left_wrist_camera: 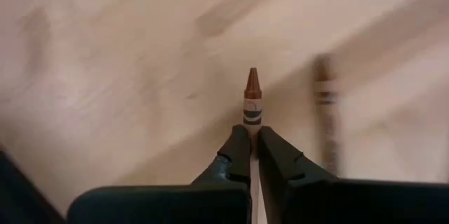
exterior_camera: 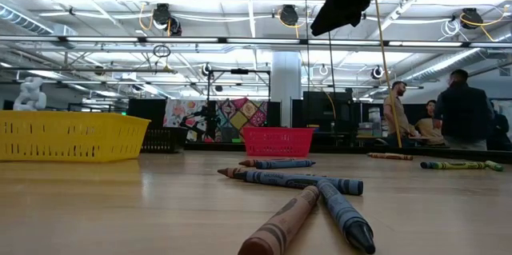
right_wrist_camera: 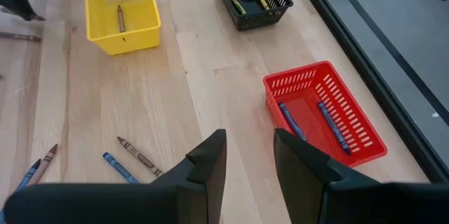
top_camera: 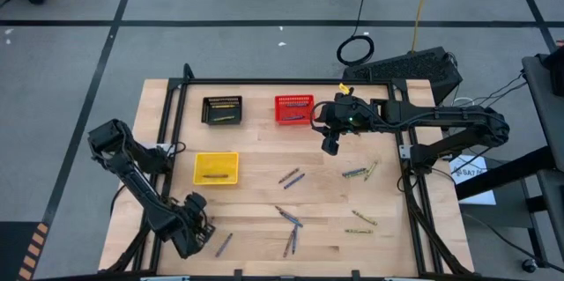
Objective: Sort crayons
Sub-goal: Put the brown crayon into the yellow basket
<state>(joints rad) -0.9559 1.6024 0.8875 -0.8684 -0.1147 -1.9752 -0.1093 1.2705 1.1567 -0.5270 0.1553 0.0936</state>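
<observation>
Left gripper, at 7 o'clock on the bench, has its jaws shut on a brown crayon. We lift straight, clear of the next crayon, then head for the yellow basket. Right gripper hangs by the red basket, jaws apart, empty.

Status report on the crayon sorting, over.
Left gripper shut on a brown crayon at the table's near left. Right gripper open, empty, beside red basket. Nothing blocking.
</observation>
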